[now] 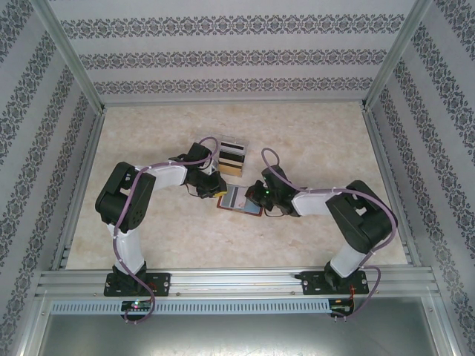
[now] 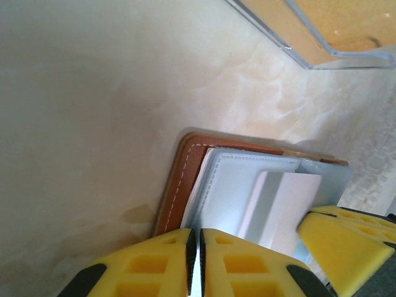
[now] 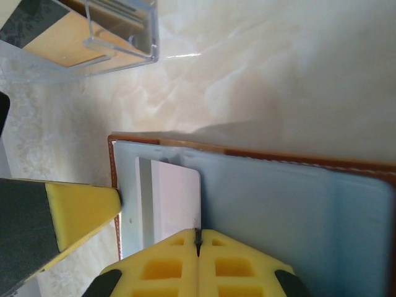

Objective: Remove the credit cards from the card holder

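**Card holder braced while the right fingers close on a card**

The brown card holder lies open on the marbled table, between the two grippers and just in front of a clear acrylic tray. The left gripper has its fingers nearly together on the holder's left edge. This probably anchors the holder so it cannot slide when a card is pulled. A white credit card sticks partly out of its pale pocket. The right gripper is closed, and its fingertips meet at that card's corner. I cannot tell whether they have actually caught the card. That card is not yet free of the holder.
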You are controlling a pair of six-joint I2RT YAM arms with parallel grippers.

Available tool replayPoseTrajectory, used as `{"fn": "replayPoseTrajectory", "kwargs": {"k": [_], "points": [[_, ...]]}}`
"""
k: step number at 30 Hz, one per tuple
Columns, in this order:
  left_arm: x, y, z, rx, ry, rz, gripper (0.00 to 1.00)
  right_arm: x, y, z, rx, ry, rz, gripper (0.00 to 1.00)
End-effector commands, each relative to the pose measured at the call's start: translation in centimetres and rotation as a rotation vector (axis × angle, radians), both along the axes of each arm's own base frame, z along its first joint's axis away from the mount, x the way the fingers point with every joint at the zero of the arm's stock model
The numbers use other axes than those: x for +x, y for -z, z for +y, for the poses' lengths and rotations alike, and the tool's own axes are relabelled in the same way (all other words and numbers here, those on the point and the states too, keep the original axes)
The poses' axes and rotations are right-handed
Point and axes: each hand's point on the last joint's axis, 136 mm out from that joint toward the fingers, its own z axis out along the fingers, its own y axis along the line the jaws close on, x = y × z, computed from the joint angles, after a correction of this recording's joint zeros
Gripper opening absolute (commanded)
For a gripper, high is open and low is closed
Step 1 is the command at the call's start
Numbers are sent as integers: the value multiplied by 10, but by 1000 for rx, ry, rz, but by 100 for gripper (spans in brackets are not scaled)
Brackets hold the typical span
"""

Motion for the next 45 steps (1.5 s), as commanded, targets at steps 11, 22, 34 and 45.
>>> {"fn": "replayPoseTrajectory", "kwargs": {"k": [11,22,34,45], "points": [[4,-20,-8,-26,15,-9,25,-6,-30,-23,-17,-18,-86,0],[11,-92,-38,-333,22,-139,75,-9,-87,-25,83,-115,-277,0],[3,-133,-52,-539,22,-209,85,11,-150,-1,306,-181,-372,0],[3,-168,-58,-660,55,-274,41,28,-166,2,418,-163,-379,0]]}}
